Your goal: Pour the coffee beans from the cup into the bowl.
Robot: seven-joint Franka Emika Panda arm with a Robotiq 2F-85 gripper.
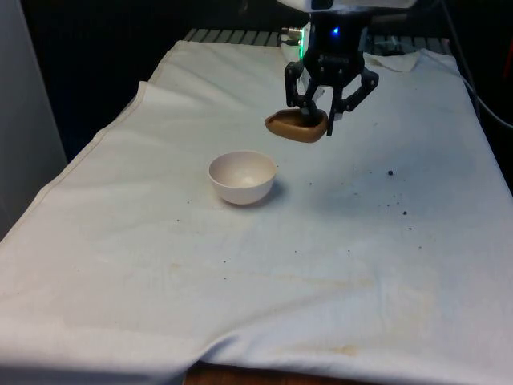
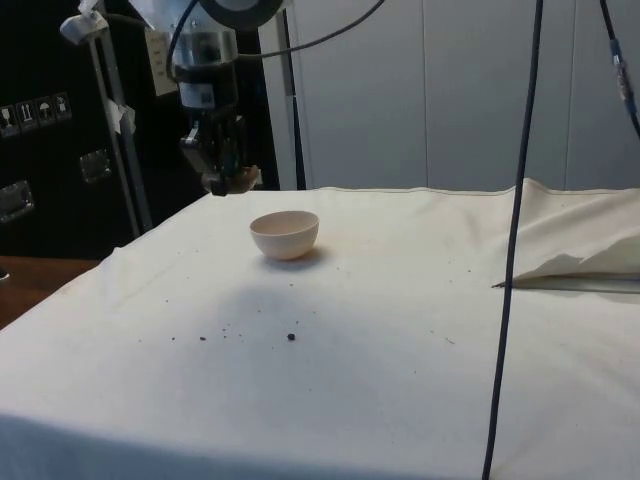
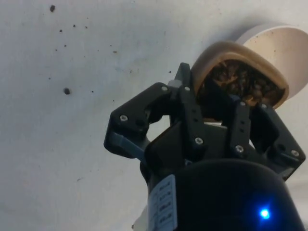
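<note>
My gripper [image 1: 314,120] hangs above the table, shut on the rim of a tan cup [image 1: 293,127] that is lifted clear of the cloth. Dark coffee beans [image 3: 240,82] fill the cup [image 3: 226,55], as the wrist view shows. A pale pink bowl [image 1: 243,176] stands on the cloth, below the cup and toward the front view's left. In the side view the gripper [image 2: 222,178] with the cup [image 2: 240,181] is to the left of and above the bowl [image 2: 285,233]. The bowl [image 3: 281,45] looks empty, and the cup is roughly level.
Several dark crumbs or stray beans [image 1: 390,172] lie scattered on the white cloth [image 1: 264,273] toward the front view's right. A black cable [image 2: 512,240] hangs down in the side view, and a fold of cloth [image 2: 585,262] lies at that view's right.
</note>
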